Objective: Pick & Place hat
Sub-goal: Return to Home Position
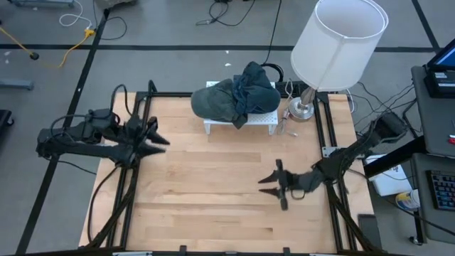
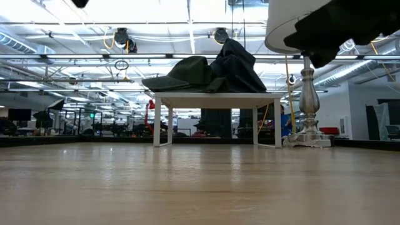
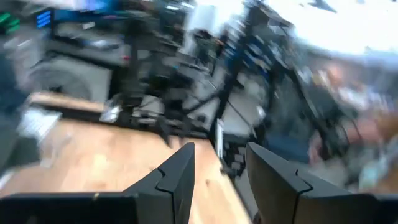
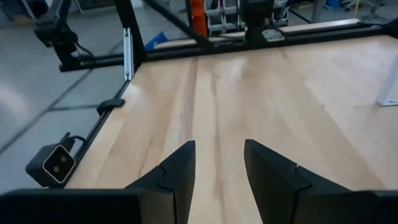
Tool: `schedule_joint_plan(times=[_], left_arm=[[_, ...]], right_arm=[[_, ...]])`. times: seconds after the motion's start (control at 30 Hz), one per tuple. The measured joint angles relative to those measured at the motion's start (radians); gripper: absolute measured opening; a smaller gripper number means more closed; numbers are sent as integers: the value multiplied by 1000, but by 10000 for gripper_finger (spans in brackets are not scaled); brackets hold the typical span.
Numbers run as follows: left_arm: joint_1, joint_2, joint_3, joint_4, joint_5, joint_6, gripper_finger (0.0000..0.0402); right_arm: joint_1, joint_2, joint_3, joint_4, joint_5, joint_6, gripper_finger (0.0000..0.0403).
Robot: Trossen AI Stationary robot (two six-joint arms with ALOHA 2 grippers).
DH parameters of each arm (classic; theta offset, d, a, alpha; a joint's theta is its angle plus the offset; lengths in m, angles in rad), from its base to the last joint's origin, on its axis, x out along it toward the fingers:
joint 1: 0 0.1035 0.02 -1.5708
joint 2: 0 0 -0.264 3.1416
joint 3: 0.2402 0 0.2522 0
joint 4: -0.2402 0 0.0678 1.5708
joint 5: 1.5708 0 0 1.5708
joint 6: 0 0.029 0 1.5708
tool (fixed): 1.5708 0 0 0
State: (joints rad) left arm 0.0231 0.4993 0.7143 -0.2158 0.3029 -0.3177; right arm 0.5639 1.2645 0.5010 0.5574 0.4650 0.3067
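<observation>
High view | caps [image 1: 227, 99], count unclear, heaped on shelf [image 1: 264, 121] | left hand [image 1: 162, 144], right hand [image 1: 264, 185] empty, fingers apart

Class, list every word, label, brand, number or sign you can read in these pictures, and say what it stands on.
No readable text anywhere.
Caps, white shelf, lamp, wooden table, left gripper at the table's left edge, right gripper over its right half: no lettering visible.
Screen beside the table: too small to read.
</observation>
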Motion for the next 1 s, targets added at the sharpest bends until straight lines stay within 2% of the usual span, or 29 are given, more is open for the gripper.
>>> schedule_joint_plan(times=[0.07, 0.13, 0.3, 0.47, 0.67, 0.83, 1.0], left_arm=[[-9, -4, 0, -5, 29, 103, 147], [-9, -4, 0, 1, 13, 172, 147], [-10, -13, -16, -74, 9, 221, 147], [-19, -68, -162, 3, 10, 260, 147], [-20, -185, -422, 219, -53, 226, 147], [-20, -276, -559, 279, -109, 231, 147], [-20, -346, -681, 364, -135, 207, 147]], right_arm=[[-45, -75, -53, 6, -54, -9, 130], [-82, -155, -115, 4, -103, -9, 130], [-117, -339, -271, 84, -153, -63, 130], [-119, -480, -388, 144, -157, -84, 130], [-119, -568, -447, 144, -208, -68, 130], [-121, -595, -456, 102, -193, -125, 130], [-127, -613, -457, 13, -61, -138, 130]])
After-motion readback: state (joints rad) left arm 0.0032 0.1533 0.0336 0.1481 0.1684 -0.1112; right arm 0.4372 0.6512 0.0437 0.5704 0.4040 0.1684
